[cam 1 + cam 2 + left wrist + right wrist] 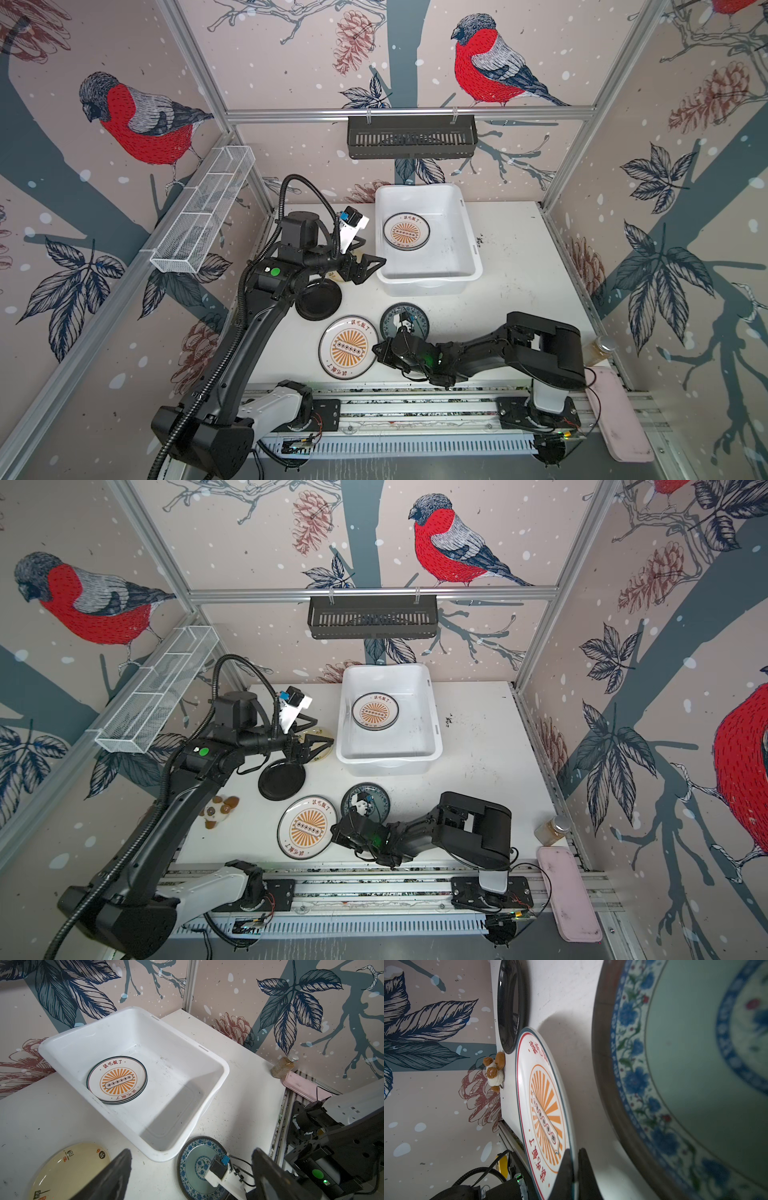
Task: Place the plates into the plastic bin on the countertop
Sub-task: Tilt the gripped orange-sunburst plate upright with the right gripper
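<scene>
right claw [574,1169] is clamped on the rim of the sunburst plate [544,1105], teal plate [695,1064] just beside it. left claw [191,1150] hangs wide apart, plastic bin [79,1047] just ahead.

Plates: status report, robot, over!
Left end effector open, beside plastic bin. Right end effector shut on rim of sunburst plate outside the bin. Teal plate lies close alongside.

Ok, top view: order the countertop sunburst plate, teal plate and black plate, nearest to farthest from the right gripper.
1. sunburst plate, front centre, rim pinched by the right gripper.
2. teal plate, just behind it.
3. black plate, farther left.
</scene>
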You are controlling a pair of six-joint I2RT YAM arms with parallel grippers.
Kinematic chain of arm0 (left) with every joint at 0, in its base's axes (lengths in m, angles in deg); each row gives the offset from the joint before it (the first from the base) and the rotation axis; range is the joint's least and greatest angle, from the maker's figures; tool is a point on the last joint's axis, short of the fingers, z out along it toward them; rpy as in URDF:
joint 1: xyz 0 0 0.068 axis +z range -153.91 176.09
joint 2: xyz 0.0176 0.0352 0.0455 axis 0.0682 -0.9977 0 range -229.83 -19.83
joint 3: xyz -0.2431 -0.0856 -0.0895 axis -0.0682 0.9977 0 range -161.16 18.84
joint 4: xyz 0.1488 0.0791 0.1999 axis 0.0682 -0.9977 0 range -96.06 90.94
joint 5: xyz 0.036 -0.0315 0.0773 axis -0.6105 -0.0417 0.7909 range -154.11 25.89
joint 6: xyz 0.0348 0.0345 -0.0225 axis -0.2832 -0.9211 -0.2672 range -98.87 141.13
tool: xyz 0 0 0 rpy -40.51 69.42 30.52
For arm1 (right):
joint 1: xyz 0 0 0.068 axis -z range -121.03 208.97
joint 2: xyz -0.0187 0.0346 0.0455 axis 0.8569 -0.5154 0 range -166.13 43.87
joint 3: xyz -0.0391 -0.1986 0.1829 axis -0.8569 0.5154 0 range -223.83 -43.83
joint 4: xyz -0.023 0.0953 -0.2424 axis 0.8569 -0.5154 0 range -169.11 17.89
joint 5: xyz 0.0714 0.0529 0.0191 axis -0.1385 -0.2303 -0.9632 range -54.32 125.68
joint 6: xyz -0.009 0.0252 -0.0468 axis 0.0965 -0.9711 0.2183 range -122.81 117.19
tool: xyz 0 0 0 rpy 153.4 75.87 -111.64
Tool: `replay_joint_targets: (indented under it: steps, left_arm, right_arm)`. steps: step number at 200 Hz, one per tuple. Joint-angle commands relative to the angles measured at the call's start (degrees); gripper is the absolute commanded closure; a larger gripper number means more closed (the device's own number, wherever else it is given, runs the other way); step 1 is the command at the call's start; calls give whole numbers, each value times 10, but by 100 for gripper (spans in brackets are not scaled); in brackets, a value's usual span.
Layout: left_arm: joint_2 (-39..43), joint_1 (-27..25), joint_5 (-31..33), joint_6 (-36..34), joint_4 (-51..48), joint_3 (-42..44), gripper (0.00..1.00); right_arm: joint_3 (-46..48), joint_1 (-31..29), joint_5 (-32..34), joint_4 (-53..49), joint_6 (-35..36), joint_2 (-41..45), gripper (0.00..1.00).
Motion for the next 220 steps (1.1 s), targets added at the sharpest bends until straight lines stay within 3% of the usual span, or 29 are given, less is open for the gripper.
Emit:
replay_joint_targets:
  steps: [1, 95, 220]
  left_arm:
    - [-1, -1, 9, 4, 9, -7, 11]
    - [-19, -5, 38, 2, 0, -42, 11]
    - [-72, 0, 86, 14, -13, -126, 10]
  right_arm:
    - [10, -2, 12, 28, 11, 14, 99]
    - [23, -2, -16, 8, 46, 77, 99]
    - [-8, 27, -83, -209, 155, 225, 99]
